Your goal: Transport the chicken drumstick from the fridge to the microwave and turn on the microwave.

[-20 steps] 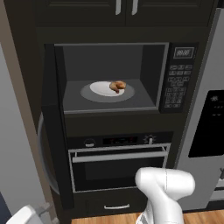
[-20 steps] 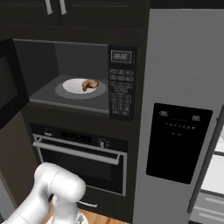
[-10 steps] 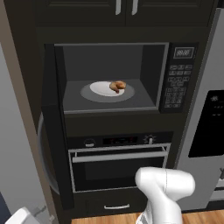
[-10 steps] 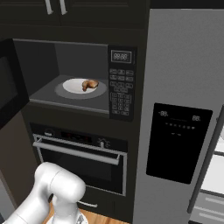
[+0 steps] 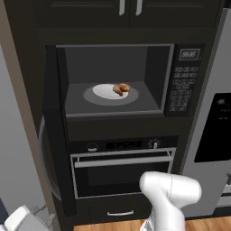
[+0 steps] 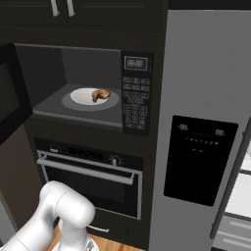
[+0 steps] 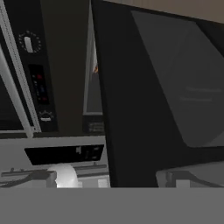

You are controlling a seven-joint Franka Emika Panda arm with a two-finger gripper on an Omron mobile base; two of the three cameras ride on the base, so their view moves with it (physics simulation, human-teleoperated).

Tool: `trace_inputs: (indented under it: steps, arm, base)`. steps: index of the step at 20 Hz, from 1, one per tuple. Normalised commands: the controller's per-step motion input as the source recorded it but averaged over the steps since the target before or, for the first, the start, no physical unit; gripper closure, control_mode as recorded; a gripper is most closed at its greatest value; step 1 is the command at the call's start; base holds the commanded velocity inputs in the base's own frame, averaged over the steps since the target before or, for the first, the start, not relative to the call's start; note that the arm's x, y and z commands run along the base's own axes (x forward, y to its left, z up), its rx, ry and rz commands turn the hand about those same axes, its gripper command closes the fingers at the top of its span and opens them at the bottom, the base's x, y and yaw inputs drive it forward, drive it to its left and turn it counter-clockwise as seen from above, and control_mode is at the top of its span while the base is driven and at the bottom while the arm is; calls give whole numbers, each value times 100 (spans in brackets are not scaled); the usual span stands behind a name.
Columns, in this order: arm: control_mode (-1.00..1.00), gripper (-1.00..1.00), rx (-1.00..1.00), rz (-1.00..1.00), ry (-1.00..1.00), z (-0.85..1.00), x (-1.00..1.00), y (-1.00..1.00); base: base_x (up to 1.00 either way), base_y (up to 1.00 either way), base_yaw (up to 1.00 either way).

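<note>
The fingers stand spread wide apart and hold nothing. Ahead of them in the hand view rises the open microwave door (image 7: 153, 100). The chicken drumstick (image 5: 121, 88) lies on a white plate (image 5: 104, 92) inside the microwave (image 5: 113, 81), above the oven (image 5: 124, 167).

soft, even rendered light is falling throughout; dark cabinetry is swallowing detail, and the hand view is looking blurry.
</note>
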Motion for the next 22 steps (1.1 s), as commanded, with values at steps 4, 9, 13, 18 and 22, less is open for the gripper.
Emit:
trace_inputs:
  steps: [4, 9, 13, 18, 22]
  arm:
    - [-100, -100, 0, -8, 0, 0, 27, 2]
    - [-100, -100, 0, -8, 0, 0, 32, 3]
    - [-100, -100, 0, -7, 0, 0, 40, 5]
    - [-100, -100, 0, -6, 0, 0, 30, 1]
    - [-100, -100, 0, -6, 0, 1, 16, 0]
  base:
    - [0, 0, 0]
    - [0, 0, 0]
    - [0, 0, 0]
    - [0, 0, 0]
    - [0, 0, 0]
